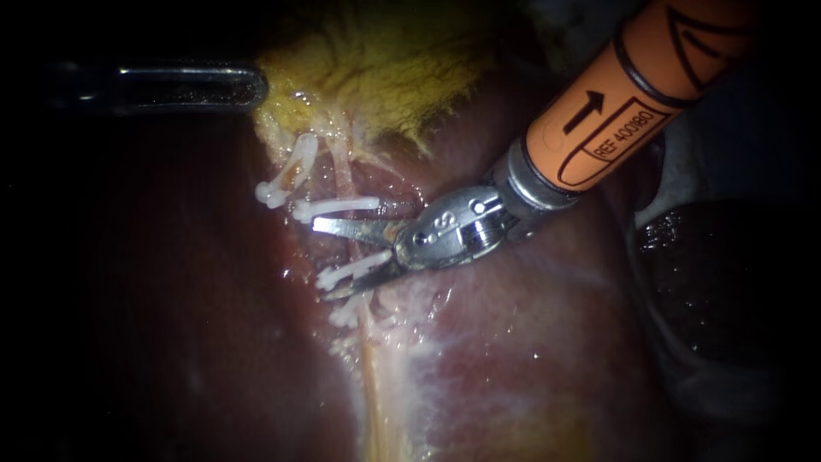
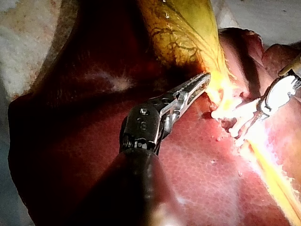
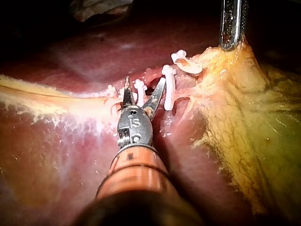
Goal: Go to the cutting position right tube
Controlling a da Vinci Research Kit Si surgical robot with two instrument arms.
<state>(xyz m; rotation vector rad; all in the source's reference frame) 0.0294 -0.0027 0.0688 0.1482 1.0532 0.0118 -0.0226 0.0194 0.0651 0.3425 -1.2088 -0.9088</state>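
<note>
Orange shaft at the cut site: approach nearly complete

Noted from the bench side: right instrument [image 1: 325, 259] has its blades well apart, gripping nothing; the right tube [image 1: 351, 250] crosses the gap between them; one white clip [image 1: 335, 206] sits just outside the upper blade, another clip [image 1: 351, 270] lies against the lower blade. The left instrument [image 1: 256, 86] has its jaws closed on the gallbladder [image 1: 385, 68] edge, tenting it away from the blades; liver [image 1: 171, 325] lies beneath. Judgement: positioning step almost done; next move calls for seating the tube deeper toward the hinge, clear of both clips; lower blade looks close to its clip.
</note>
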